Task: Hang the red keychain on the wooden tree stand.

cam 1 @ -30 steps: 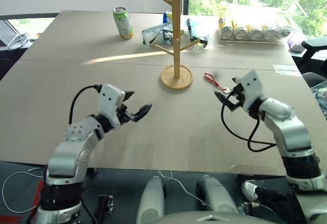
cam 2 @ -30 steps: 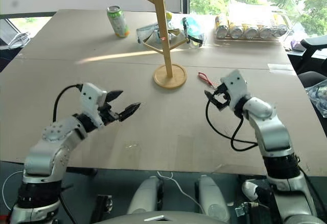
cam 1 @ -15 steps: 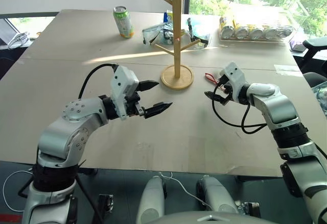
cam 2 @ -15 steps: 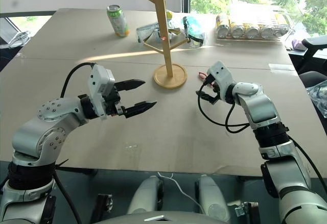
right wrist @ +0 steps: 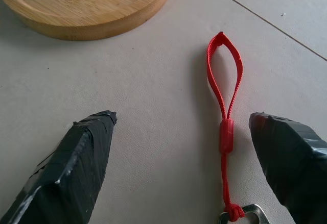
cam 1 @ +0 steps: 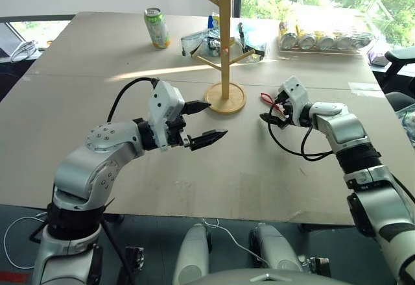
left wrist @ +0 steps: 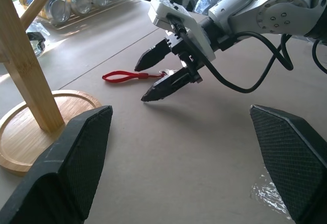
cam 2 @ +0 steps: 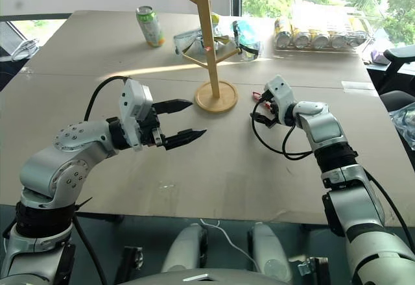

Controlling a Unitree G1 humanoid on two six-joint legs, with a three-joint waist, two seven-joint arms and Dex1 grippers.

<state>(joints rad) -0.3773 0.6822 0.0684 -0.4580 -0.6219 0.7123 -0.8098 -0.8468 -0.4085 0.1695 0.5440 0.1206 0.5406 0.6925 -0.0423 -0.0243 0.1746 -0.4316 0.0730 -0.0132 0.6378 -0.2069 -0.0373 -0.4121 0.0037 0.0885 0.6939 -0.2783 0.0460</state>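
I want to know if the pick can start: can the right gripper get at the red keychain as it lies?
Probably yes. The right gripper is open just above the red keychain, which lies flat on the table between its fingertips, clear of the wooden tree stand.

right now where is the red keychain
The red keychain lies flat on the table, to the right of the wooden tree stand base in the head views, between the open fingers of the right gripper, not gripped.

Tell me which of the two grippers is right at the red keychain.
The right gripper, its open fingers either side of the red keychain lying flat on the table. The left gripper hangs open above bare tabletop, on the wooden tree stand's other side.
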